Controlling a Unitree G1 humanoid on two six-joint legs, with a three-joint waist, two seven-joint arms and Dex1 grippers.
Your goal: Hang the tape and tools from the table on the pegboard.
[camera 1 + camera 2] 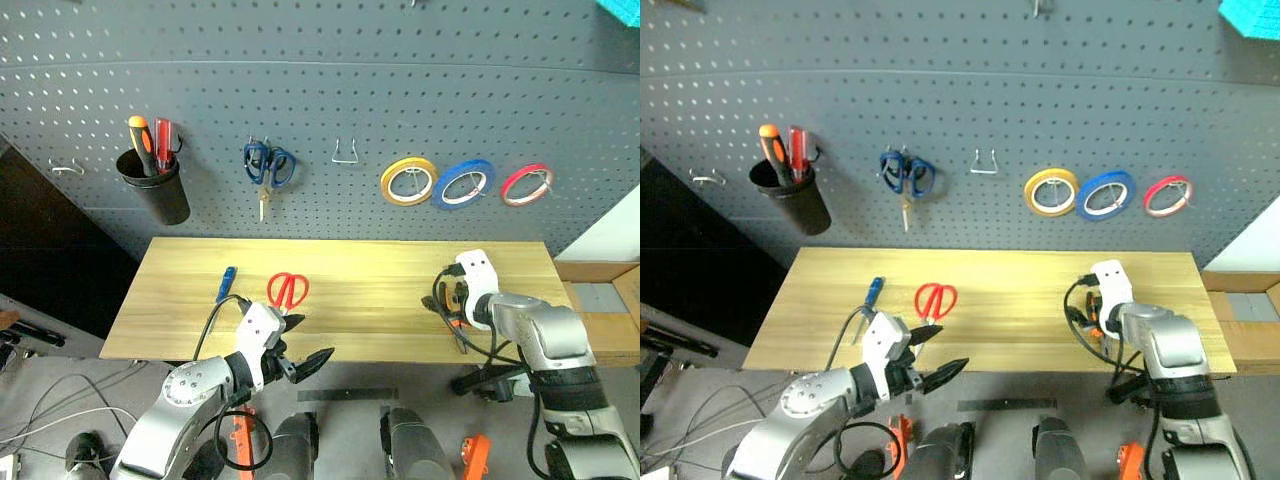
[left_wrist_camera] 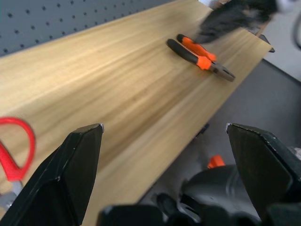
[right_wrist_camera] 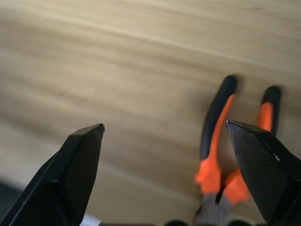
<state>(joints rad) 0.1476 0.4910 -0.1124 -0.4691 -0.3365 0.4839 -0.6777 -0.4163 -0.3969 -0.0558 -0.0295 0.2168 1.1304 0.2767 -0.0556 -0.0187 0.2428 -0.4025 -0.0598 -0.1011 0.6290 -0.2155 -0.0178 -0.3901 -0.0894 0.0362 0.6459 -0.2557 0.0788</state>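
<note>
Blue tape [image 1: 463, 184]: I see it hanging on the pegboard [image 1: 330, 90], between a yellow roll [image 1: 408, 181] and a red roll [image 1: 527, 184], well above and apart from both grippers.
Pliers [image 2: 200, 56]: they lie flat on the table [image 1: 360, 270] near its right front edge, handles pointing toward the pegboard. My right gripper [image 3: 164, 174] hangs just over them; in the right wrist view one orange-and-black handle sits between the two fingers, the other behind the right finger.
Red-handled scissors [image 1: 287, 290]: flat on the table left of centre, just beyond my left gripper [image 1: 305, 362].
Blue-handled screwdriver [image 1: 226, 284]: on the table left of the scissors, near the left gripper's wrist.
Right gripper state: fingers spread wide, gripping nothing.
Left gripper state: fingers at full spread, nothing between them; it sits at the table's front edge, pointing along the board toward the pliers.
Pegboard extras: blue-handled scissors [image 1: 268, 165] on a hook, and a black cup [image 1: 155, 184] holding orange and red screwdrivers [image 1: 150, 143].
</note>
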